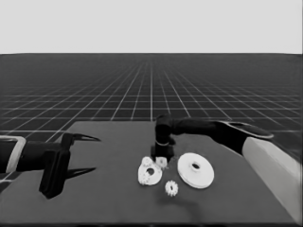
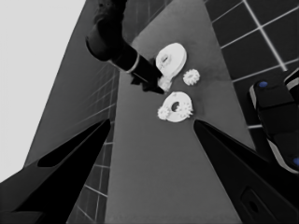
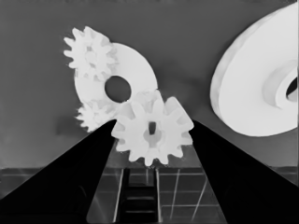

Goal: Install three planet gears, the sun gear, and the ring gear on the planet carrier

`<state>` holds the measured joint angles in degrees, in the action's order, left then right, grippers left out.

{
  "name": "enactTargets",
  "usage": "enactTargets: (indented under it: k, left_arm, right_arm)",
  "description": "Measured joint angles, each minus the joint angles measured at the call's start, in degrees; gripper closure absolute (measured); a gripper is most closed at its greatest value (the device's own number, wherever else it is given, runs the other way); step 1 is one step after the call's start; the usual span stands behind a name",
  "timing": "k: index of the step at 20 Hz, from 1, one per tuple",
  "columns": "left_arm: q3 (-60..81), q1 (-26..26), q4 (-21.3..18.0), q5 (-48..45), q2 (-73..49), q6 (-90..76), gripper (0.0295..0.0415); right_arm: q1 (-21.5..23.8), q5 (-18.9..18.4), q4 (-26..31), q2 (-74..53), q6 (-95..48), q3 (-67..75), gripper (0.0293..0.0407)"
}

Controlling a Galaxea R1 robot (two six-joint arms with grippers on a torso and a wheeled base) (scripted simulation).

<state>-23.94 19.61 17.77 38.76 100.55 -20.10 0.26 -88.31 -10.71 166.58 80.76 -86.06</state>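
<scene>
The dark table (image 1: 94,198) carried every part but one. The larger round part (image 1: 195,170), the ring gear, lay flat to the right of the others, apart from them. Just left of it lay the smaller round part (image 1: 149,172), the planet carrier, with two planet gears (image 3: 91,52) seated on it. The right gripper (image 1: 161,160) hung just above the carrier's far edge, its fingers clamped on a third gear (image 3: 152,129) that was held over the rim. A fourth gear (image 1: 171,188) lay alone on the table, nearer the camera. The left gripper (image 1: 83,153) waited over the table's left end with its fingers spread wide, holding nothing.
</scene>
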Motion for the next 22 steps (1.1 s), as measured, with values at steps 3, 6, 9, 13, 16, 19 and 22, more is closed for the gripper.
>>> enactTargets:
  k: [3,6,9,13,16,19,22]
  left_arm:
    - [0.0,0.0,0.0,0.0,0.0,0.0,0.0326]
    - [0.0,0.0,0.0,0.0,0.0,0.0,0.0326]
    - [0.0,0.0,0.0,0.0,0.0,0.0,0.0326]
    - [0.0,0.0,0.0,0.0,0.0,0.0,0.0326]
    - [0.0,0.0,0.0,0.0,0.0,0.0,0.0326]
    - [0.0,0.0,0.0,0.0,0.0,0.0,0.0326]
    - [0.0,0.0,0.0,0.0,0.0,0.0,0.0326]
  right_arm:
    - [-3.5,1.0,-3.7,1.2,-1.7,-3.0,0.0388]
    - [-8.1,2.5,-7.6,2.1,-3.7,-6.4,0.0388]
    - [-8.9,2.9,-8.4,2.4,-4.2,-7.2,0.0388]
    - [-9.0,3.0,-8.5,2.4,-4.3,-7.4,0.0356]
    - [-9.1,3.0,-8.6,2.4,-4.3,-7.4,0.0316]
    - [-9.1,3.0,-8.6,2.4,-4.3,-7.4,0.0315]
    - [-9.1,3.0,-8.6,2.4,-4.3,-7.4,0.0315]
